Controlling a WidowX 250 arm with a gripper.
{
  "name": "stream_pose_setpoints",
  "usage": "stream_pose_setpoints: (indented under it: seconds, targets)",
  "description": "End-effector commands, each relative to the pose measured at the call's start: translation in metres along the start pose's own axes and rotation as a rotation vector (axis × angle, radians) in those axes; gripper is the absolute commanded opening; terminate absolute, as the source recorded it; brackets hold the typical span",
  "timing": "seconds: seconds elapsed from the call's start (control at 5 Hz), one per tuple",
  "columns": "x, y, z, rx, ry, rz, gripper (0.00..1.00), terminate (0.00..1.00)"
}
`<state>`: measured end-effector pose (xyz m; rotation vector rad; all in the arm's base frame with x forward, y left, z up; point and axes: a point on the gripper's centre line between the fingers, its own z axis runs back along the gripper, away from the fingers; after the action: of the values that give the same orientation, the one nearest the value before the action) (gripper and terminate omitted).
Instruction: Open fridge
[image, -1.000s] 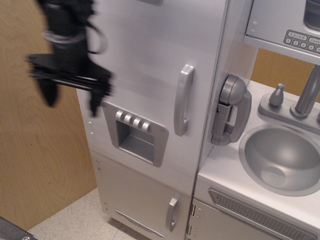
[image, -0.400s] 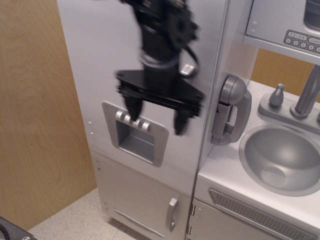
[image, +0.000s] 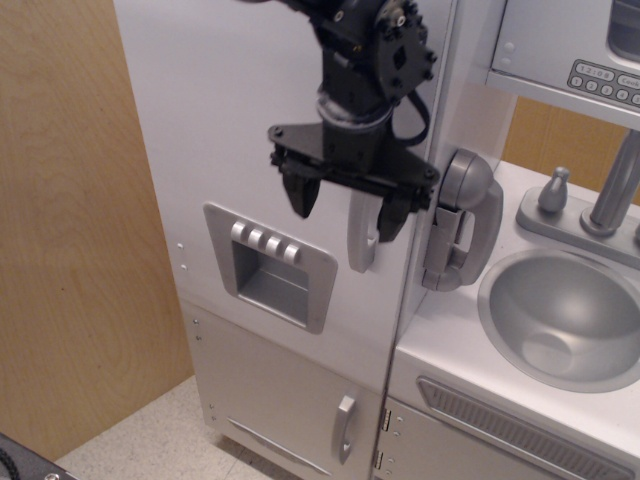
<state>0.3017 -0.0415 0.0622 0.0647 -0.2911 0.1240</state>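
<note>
Approach step: gripper (image: 346, 208) spread wide, straddling handle (image: 362, 240) of shut fridge (image: 230, 130). Next: close on handle, pull outward.

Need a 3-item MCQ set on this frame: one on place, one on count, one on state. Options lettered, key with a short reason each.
1. Where is the gripper?
A. in front of the upper door's handle
B. over the sink
C. at the lower door

2. How many buttons sit atop the dispenser panel?
A. two
B. four
C. six

3. What state is the fridge in?
A. upper door swung wide
B. both doors shut
C. lower door open

Key:
1 A, the open fingers straddle the handle's upper part.
2 B, four small knobs in a row.
3 B, both doors lie flush and no shelves show.
</note>
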Motion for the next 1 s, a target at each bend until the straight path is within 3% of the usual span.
stream_pose_setpoints:
  seconds: [0.0,0.2,0.6,0.8]
  targets:
    - [0.032,0.01,0.002,-0.011,-0.088,-0.035,1.0,0.0]
    - [0.031,0.013,-0.001,0.002,-0.113,-0.093,0.0,0.0]
    - [0.014,0.031,0.011,-0.023,-0.106,-0.108,0.0,0.0]
    - [-0.007,0.044,0.014,-0.025,-0.096,-0.136,0.0,0.0]
